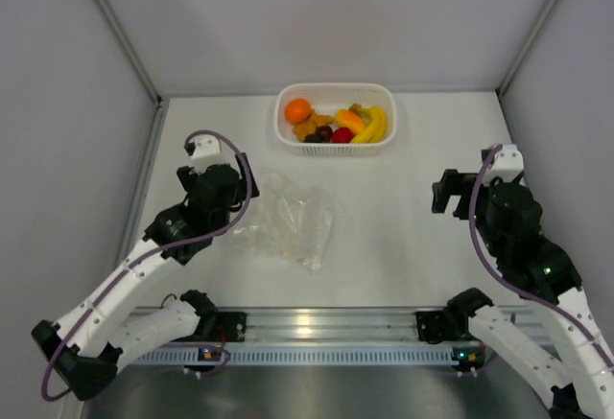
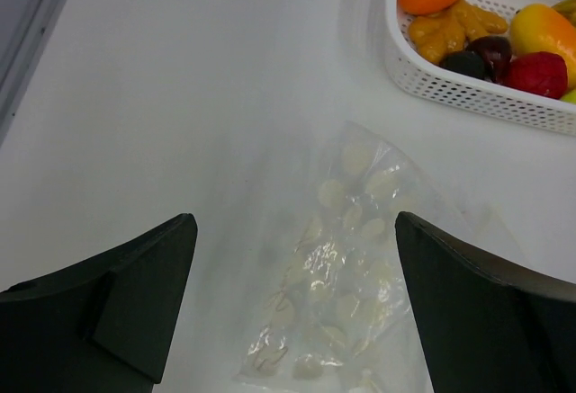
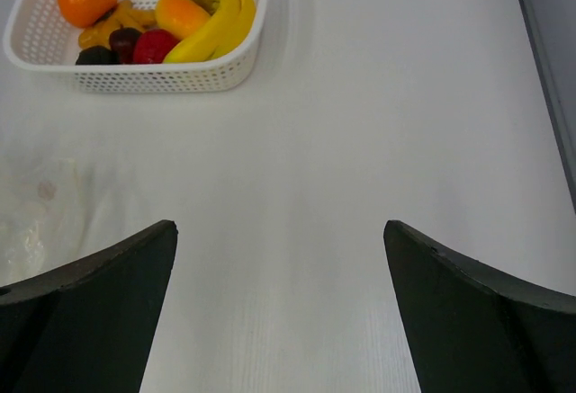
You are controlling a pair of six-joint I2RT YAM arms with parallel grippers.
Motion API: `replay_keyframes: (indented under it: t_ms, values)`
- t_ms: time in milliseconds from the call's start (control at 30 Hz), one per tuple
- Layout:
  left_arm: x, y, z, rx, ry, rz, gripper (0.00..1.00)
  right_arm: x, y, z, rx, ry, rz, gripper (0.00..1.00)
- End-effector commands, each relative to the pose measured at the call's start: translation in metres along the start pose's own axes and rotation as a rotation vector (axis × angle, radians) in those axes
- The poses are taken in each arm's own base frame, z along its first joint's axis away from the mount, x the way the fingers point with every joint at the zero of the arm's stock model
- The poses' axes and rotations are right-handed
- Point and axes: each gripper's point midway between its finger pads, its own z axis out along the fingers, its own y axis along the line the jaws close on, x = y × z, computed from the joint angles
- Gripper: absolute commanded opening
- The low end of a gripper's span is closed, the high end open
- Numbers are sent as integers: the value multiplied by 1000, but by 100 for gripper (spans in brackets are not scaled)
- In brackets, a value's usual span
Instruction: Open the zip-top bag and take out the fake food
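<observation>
**Clear bag flat on the bench, toy food in the basket, both end effectors released**

The zip-top bag [image 1: 288,220] is hard to read. Its clear, crinkled film nearly vanishes against the white bench [image 1: 403,227], and its zip edge cannot be picked out. In the left wrist view the frame bottom cuts off its near end. The right wrist view catches only a faint corner at the left border.

The bag lies left of the bench's middle, just beside the left end effector [image 2: 297,299], whose fingers stand wide apart and clasp nothing. The right end effector [image 3: 279,303] hangs over bare bench near the right edge, also spread and holding nothing.

The fake food [image 1: 336,124] is piled in a white perforated basket [image 1: 336,149] at the middle of the far edge, well apart from the bag.

Grey walls [image 1: 58,103] close the left, right and far edges, and a metal rail [image 1: 317,323] runs along the near edge
</observation>
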Motion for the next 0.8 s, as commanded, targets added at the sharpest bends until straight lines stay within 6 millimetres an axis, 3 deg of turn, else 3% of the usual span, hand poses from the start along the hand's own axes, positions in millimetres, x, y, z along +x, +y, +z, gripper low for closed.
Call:
replay_keyframes:
  t_ms: [0,167,267,467,767]
  values:
    - [-10,28,-23,-5,-39,55,98,-10,-29,-21,145,-62,-58,99]
    - [-20,33,-49,101,-74,62,98,0,-35,-32,150,-53,-52,100]
    - [-11,39,-57,122,-54,88,98,6,-37,-36,148,-54,-39,100]
    - [8,53,-58,122,-64,78,98,5,-41,-37,162,-81,-24,99]
    - [-3,69,-60,62,-105,12,98,17,-29,-24,125,-24,-34,99]
